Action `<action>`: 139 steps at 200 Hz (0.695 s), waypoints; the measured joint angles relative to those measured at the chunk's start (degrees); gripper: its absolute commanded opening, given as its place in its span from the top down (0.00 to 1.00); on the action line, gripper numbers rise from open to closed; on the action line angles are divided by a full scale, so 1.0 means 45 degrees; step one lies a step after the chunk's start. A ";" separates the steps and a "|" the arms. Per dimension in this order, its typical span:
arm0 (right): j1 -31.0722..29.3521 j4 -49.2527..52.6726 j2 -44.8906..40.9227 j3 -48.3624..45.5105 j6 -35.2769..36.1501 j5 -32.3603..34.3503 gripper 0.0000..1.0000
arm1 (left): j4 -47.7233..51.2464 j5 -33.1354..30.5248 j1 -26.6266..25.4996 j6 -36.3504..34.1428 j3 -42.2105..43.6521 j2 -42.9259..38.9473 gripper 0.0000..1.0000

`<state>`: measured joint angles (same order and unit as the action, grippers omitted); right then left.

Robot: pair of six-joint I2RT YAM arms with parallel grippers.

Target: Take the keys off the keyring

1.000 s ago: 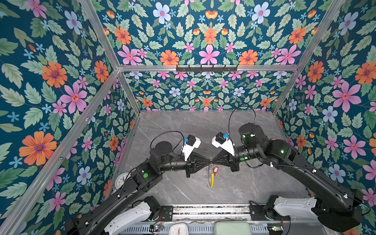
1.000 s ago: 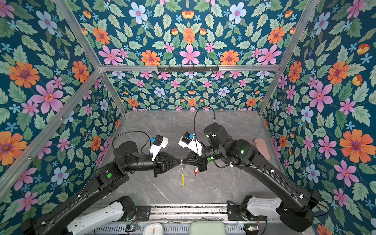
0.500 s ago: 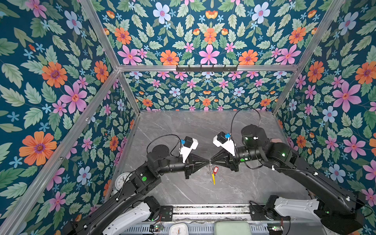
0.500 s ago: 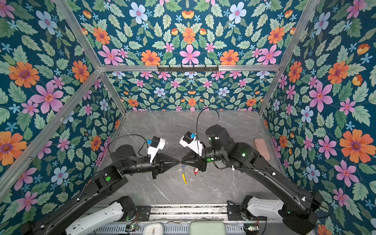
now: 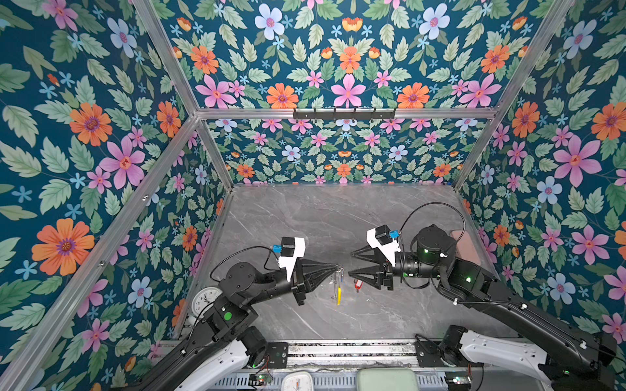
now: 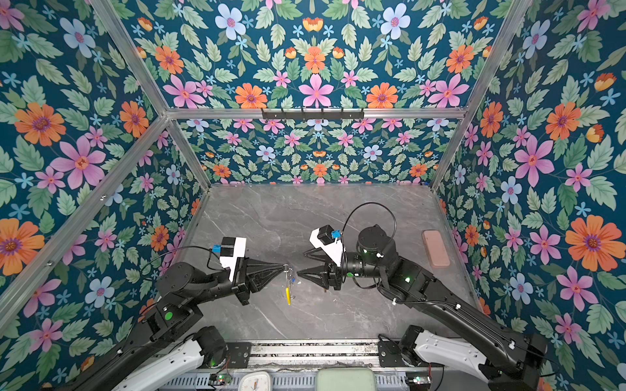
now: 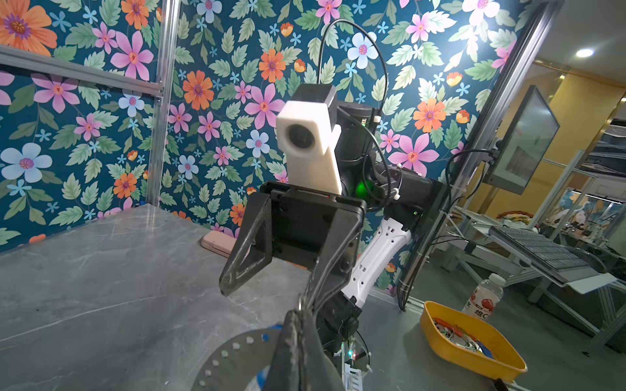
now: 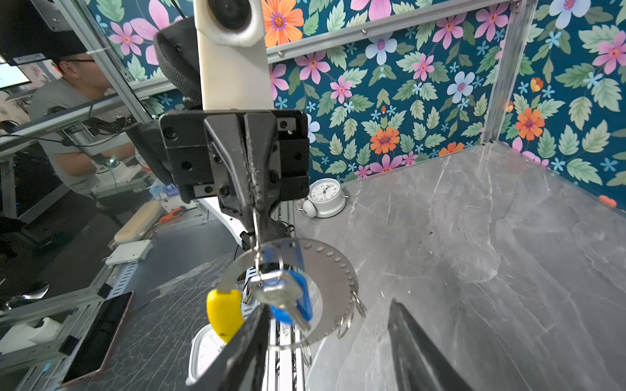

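Note:
My left gripper (image 5: 338, 267) (image 6: 286, 266) is shut on the top of the keyring (image 5: 337, 287), which hangs from its tips above the table. The right wrist view shows the keyring (image 8: 332, 267) as a grey hoop with a yellow section (image 8: 223, 311) and small loops. The blue-tagged key (image 8: 288, 298) still hangs on it. A red-tagged key (image 5: 357, 284) lies on the table under my right gripper (image 5: 350, 263) (image 6: 301, 262). That gripper is open and empty, just right of the ring. The right wrist view shows my left gripper (image 7: 299, 309) closed above the hoop (image 7: 230, 348).
A white clock (image 5: 206, 299) (image 8: 325, 196) stands at the table's left edge by the left arm. A pink flat case (image 6: 436, 248) lies at the right edge. Another clock (image 5: 298, 382) and a green pad (image 5: 386, 381) sit beyond the front rail.
My right gripper, shut against the left gripper's tips a second ago, has opened. The left gripper has shifted a little left with the keyring.

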<state>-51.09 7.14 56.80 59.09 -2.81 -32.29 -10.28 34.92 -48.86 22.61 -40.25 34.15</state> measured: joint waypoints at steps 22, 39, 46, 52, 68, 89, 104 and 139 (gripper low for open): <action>-0.0136 -0.0306 0.0233 0.0092 -0.0044 -0.0141 0.42 | -0.0151 0.0194 -0.0005 0.0136 0.0015 0.0107 1.00; -0.0223 -0.0306 0.0413 0.0219 -0.0039 -0.0180 0.46 | -0.0257 0.0243 -0.0005 0.0243 0.0044 0.0136 1.00; -0.0257 -0.0296 0.0461 0.0262 -0.0039 -0.0209 0.48 | -0.0340 0.0243 -0.0005 0.0243 0.0053 0.0141 1.00; -0.0282 -0.0291 0.0491 0.0291 -0.0039 -0.0238 0.51 | -0.0389 0.0243 -0.0005 0.0257 0.0058 0.0155 1.00; -0.0330 -0.0243 0.0515 0.0364 -0.0039 -0.0296 0.59 | -0.0432 0.0233 -0.0005 0.0291 0.0083 0.0097 1.00; -0.0384 -0.0228 0.0505 0.0379 -0.0034 -0.0457 0.66 | -0.0466 0.0155 -0.0005 0.0325 0.0126 0.0019 1.00; -0.0423 -0.0204 0.0515 0.0379 -0.0034 -0.0486 0.69 | -0.0544 0.0083 -0.0005 0.0335 0.0151 0.0010 1.00; -0.0510 -0.0214 0.0593 0.0379 -0.0034 -0.0719 0.71 | -0.0738 -0.0053 0.0000 0.0359 0.0151 0.0044 1.00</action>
<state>-53.39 6.17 59.46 60.80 -2.96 -35.53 -13.61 34.68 -48.86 24.23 -39.57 34.35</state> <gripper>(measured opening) 0.278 0.050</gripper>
